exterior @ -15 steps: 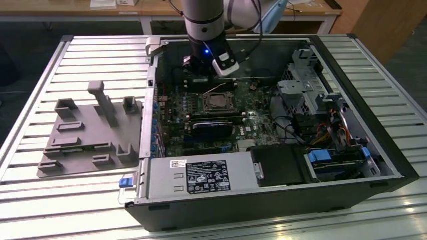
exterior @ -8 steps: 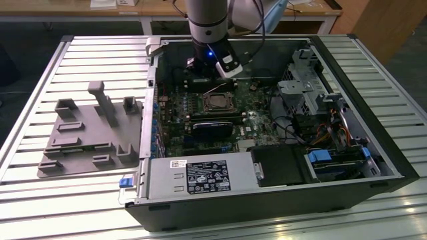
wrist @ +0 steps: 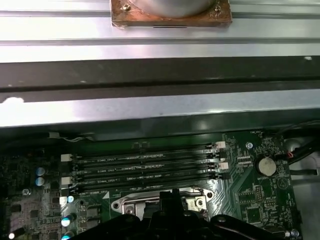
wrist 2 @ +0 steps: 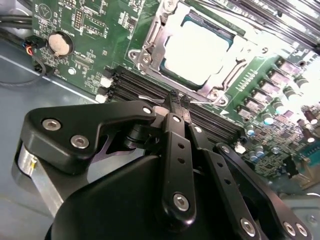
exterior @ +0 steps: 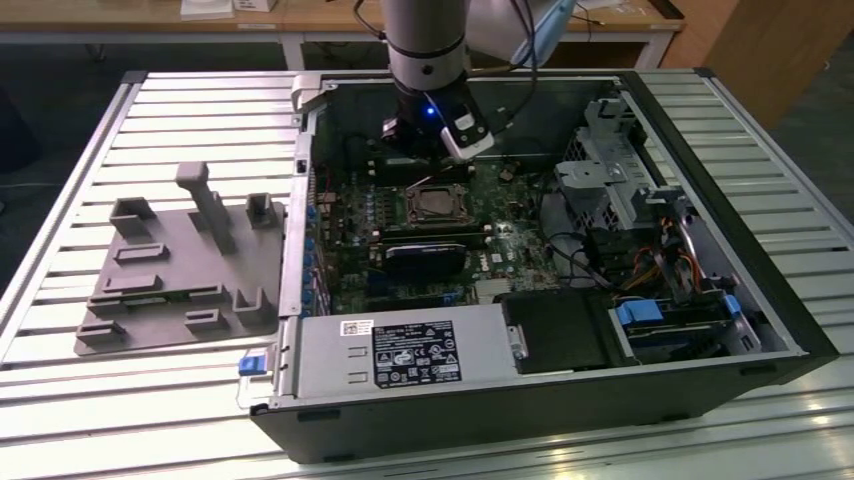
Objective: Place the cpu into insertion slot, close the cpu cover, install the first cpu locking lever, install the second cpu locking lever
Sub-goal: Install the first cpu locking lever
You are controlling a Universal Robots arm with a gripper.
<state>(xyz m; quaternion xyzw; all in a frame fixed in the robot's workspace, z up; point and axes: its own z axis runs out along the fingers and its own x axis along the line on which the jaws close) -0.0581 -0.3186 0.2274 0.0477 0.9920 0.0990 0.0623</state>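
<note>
The cpu (wrist 2: 197,47), a square chip with a silver top, lies in the insertion slot (wrist: 130,204) on the green board. The cpu cover (wrist 2: 146,56), a silver metal frame, lies flat around the chip. A thin wire locking lever (wrist 2: 205,101) runs along the socket's edge beside the memory slots. My gripper (wrist 2: 177,99) hangs just above that edge with its black fingers closed together, and I cannot tell whether they touch the lever. In the exterior view my gripper (exterior: 424,172) stands over the far side of the socket (exterior: 433,206) inside the open case.
Long black memory slots (wrist: 145,167) lie between the socket and the case wall. A coin battery (wrist: 265,165) sits on the board. The open computer case (exterior: 787,330) rests on a slatted table, with a grey fixture (exterior: 174,260) at the exterior view's left.
</note>
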